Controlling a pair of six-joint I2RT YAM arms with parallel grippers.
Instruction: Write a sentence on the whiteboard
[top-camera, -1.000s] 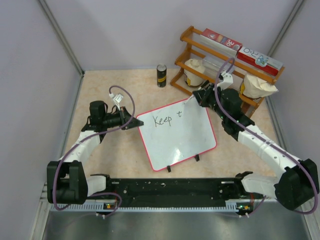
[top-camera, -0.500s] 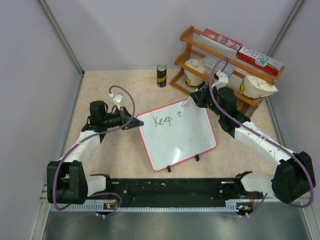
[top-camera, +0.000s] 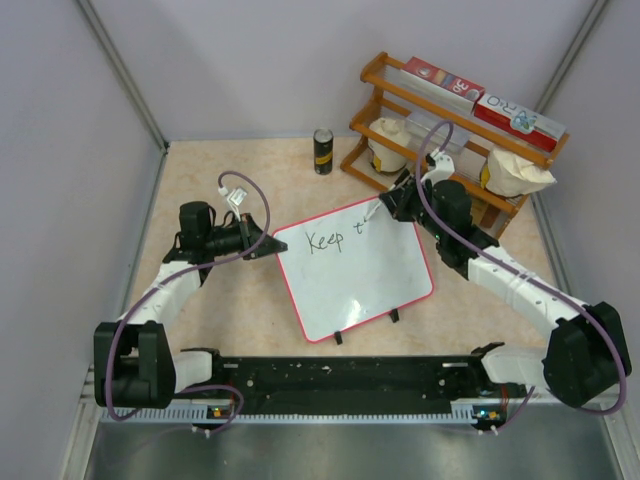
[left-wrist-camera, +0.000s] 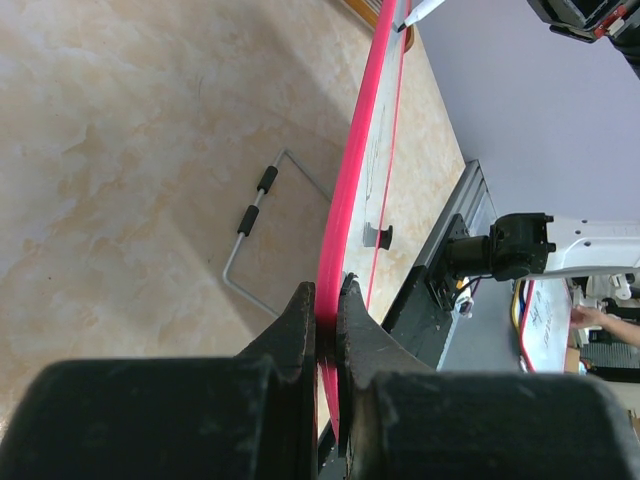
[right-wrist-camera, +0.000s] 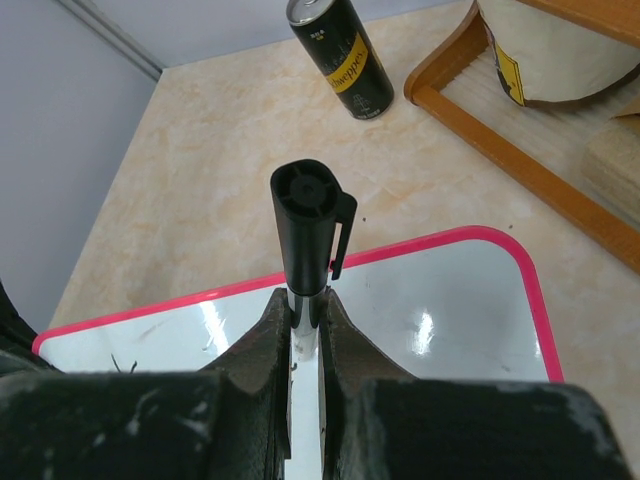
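**Whiteboard (top-camera: 365, 290): lettering stands at "Keep t" while the pen resets for its next stroke**

The whiteboard is propped up on the table between the two arms, turned at an angle, with its two black clips on the near edge. The sentence (top-camera: 335, 240) reads "Keep t" in the upper left part of the board. Over the last second no clearly legible letter has been added; at most a faint tick shows beside the "t".

What has changed is the right gripper (top-camera: 392, 202). Its wrist has moved down a little, and the marker (top-camera: 372, 211) now points at the spot just right of the "t", near the far rim. The right wrist view shows the jaws closed tight on the marker's barrel, the black capped end standing up toward the camera. Whether the tip touches the surface cannot be told.

The left gripper (top-camera: 268, 247) has not moved. Its jaws are pinched on the pink rim at the board's left corner, steadying it.

By this reading the second word is barely begun, and most of the sentence remains to be written. A drinks can (top-camera: 323, 151) and a wooden rack (top-camera: 440, 110) stand well apart, beyond the board.
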